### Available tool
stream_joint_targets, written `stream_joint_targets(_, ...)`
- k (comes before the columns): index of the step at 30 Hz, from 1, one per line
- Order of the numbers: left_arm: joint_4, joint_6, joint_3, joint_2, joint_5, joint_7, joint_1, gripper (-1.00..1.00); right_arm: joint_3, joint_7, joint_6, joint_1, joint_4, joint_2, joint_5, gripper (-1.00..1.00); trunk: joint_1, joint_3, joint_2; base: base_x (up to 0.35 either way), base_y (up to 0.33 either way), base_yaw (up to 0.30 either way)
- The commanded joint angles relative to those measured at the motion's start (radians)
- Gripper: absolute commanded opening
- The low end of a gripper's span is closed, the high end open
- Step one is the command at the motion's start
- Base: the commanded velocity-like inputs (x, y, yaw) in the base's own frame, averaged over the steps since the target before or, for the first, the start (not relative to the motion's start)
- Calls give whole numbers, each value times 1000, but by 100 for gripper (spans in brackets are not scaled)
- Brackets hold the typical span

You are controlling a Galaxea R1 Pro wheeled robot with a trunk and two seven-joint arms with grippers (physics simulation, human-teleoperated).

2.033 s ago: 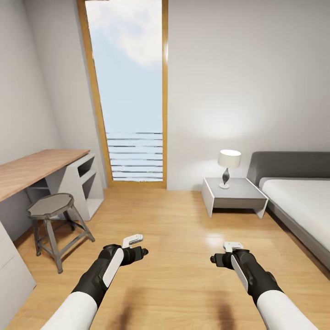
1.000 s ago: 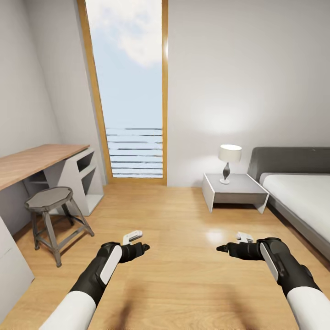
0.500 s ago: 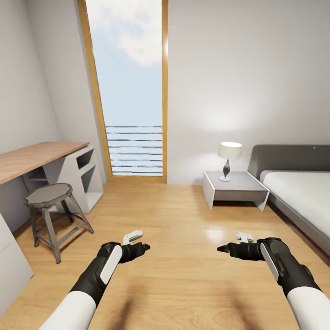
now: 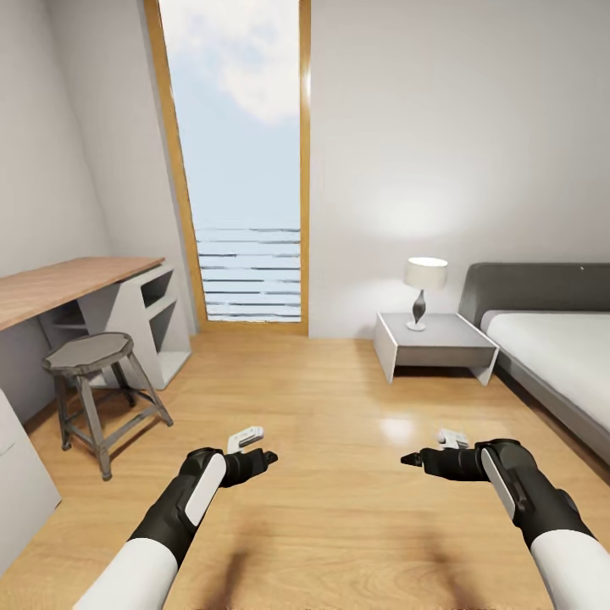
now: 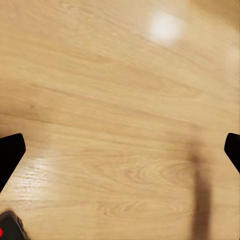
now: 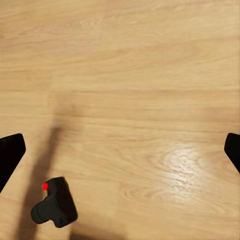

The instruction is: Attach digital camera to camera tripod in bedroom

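Observation:
The digital camera point(image 6: 54, 202), small, black and with a red button on top, lies on the light wood floor in the right wrist view. A black corner with a red dot point(image 5: 10, 229) sits at the edge of the left wrist view, probably the same camera. My left gripper point(image 4: 254, 449) and right gripper point(image 4: 428, 453) hang low over the bedroom floor, both open and holding nothing. In each wrist view the dark fingertips point(image 5: 9, 150) point(image 6: 10, 150) stand far apart. The camera tripod is out of view.
A tall wood-framed window point(image 4: 241, 169) faces me. A wooden desk point(image 4: 59, 288) and a grey stool point(image 4: 89, 356) stand at the left. A white nightstand point(image 4: 432, 343) with a lamp point(image 4: 424, 284) and a grey bed point(image 4: 559, 356) are at the right.
My right arm swung outward to the right and its gripper turned inward. The head view has dipped slightly, shifting the room in the picture. The left arm barely moved.

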Motion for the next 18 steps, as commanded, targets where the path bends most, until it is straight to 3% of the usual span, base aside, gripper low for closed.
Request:
stream_joint_targets(1,-2,4,-2,0,12,10,-1,100,-2,0,7,0,0,0,-6,100,4,-4,-8,0,0,0)
stream_joint_targets(18,-3,3,-2,0,7,11,0,100,-2,0,8,0,0,0,-3,100,69,-58,-127,0,0,0)
